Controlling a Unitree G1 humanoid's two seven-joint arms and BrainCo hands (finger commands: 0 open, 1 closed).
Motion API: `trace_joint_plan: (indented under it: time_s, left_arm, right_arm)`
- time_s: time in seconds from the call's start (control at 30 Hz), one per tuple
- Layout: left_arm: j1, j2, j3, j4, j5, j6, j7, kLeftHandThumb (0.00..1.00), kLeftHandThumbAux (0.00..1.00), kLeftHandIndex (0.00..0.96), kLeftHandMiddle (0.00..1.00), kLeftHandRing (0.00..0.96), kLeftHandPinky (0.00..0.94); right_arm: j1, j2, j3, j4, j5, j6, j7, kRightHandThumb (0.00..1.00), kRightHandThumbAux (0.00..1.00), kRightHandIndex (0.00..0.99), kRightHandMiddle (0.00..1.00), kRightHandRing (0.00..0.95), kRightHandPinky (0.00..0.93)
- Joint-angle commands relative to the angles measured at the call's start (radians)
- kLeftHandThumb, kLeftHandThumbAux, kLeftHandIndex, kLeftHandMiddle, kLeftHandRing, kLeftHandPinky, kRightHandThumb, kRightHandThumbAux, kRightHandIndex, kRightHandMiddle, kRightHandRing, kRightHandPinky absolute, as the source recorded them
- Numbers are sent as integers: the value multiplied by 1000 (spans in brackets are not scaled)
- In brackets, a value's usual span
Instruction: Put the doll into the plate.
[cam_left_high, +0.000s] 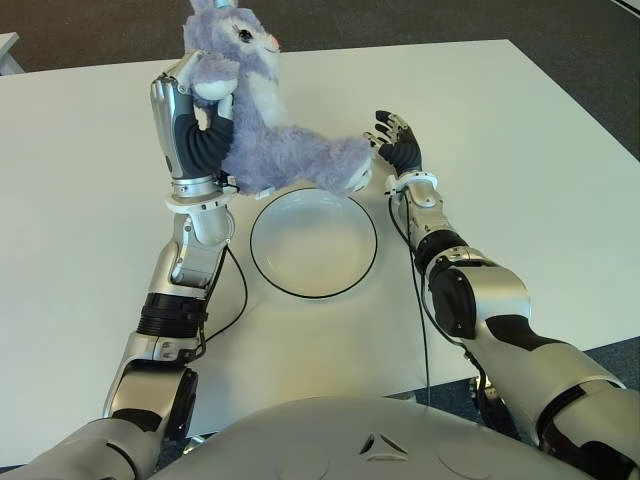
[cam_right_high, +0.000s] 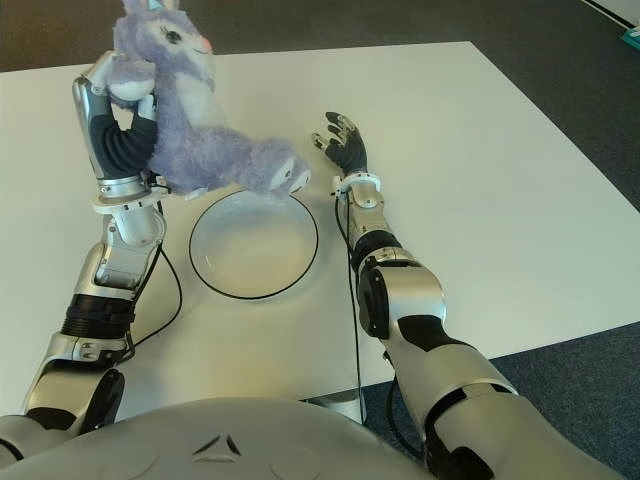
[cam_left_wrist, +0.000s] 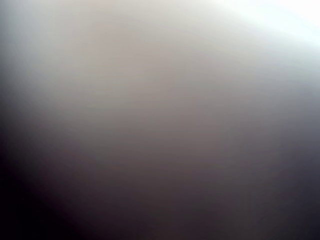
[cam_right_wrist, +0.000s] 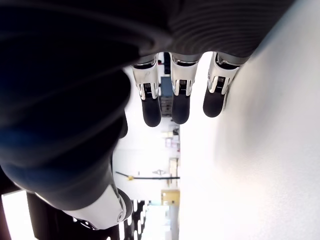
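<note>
My left hand (cam_left_high: 200, 110) is raised above the table, shut on a purple plush rabbit doll (cam_left_high: 268, 120). The doll's head points up and its body and feet trail right, hanging over the far rim of the white plate (cam_left_high: 313, 245). The plate has a dark rim and sits on the white table (cam_left_high: 520, 180) in front of me. The left wrist view shows only a blur, covered by the doll. My right hand (cam_left_high: 396, 140) lies just right of the plate with its fingers (cam_right_wrist: 172, 102) spread and holding nothing.
Dark carpet (cam_left_high: 580, 60) borders the table on the far and right sides. A black cable (cam_left_high: 238, 290) hangs along my left forearm near the plate's left side.
</note>
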Motion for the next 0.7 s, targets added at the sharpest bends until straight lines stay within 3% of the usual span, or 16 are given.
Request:
trace_joint_plan:
  time_s: [0.03,0.43,0.7]
  left_arm:
    - [23,-3,-9,-21,-11,-10,-34,731,693,445,854,867,845]
    - [29,-19,-30,-43,-53,-48,-103,743,691,444,845,858,834]
    - [-9,-18,-41,-3,-23,-120,-73,745,690,444,845,857,836]
  right_arm:
    - [30,9,0,32,-5,37,3,425,856,177,128,93,101]
    - [27,12,-7,32,3,36,11,455,865,177,140,103,105]
    - [26,12,-8,32,2,35,15,445,862,162,136,104,103]
